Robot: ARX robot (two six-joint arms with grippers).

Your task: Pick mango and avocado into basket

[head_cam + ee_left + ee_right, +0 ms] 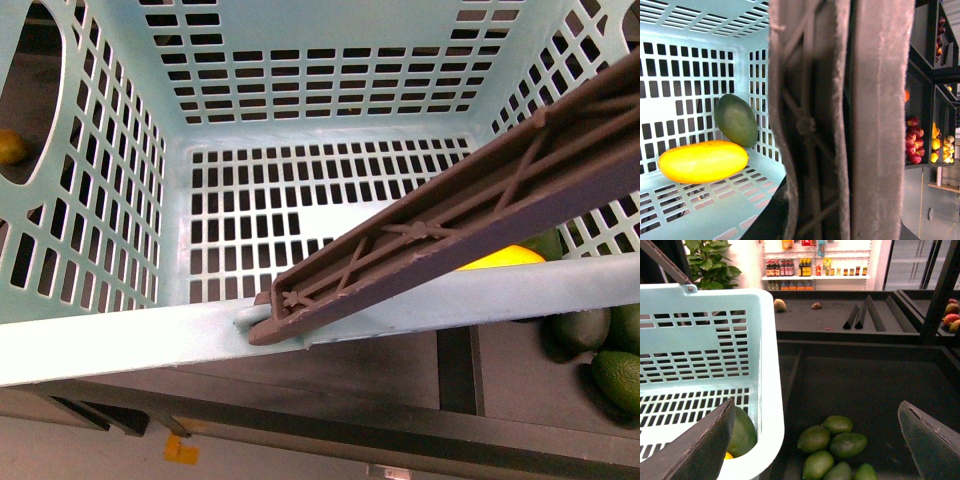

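— Where are the fruits?

— Both lie inside the basket (700, 30). In the left wrist view the mango (703, 161) rests on the slotted floor, and the avocado (736, 120) sits just behind it, touching it and leaning at the wall. From the front, only a yellow sliver of the mango (500, 258) shows under the brown handle (450, 240).

— And the right fingers?

— The right gripper (815, 440) stands wide apart, holding nothing. One finger (700, 445) hangs over the basket rim (767, 365), just beside the avocado (742, 432) inside; the other finger (930, 437) is over the dark bin. Between them lies a heap of loose avocados (832, 447) in that bin, outside the basket.

— The left fingers?

— On either side of the handle. The handle (840, 120) fills that view close up, and only parts of the fingers show at the bottom.
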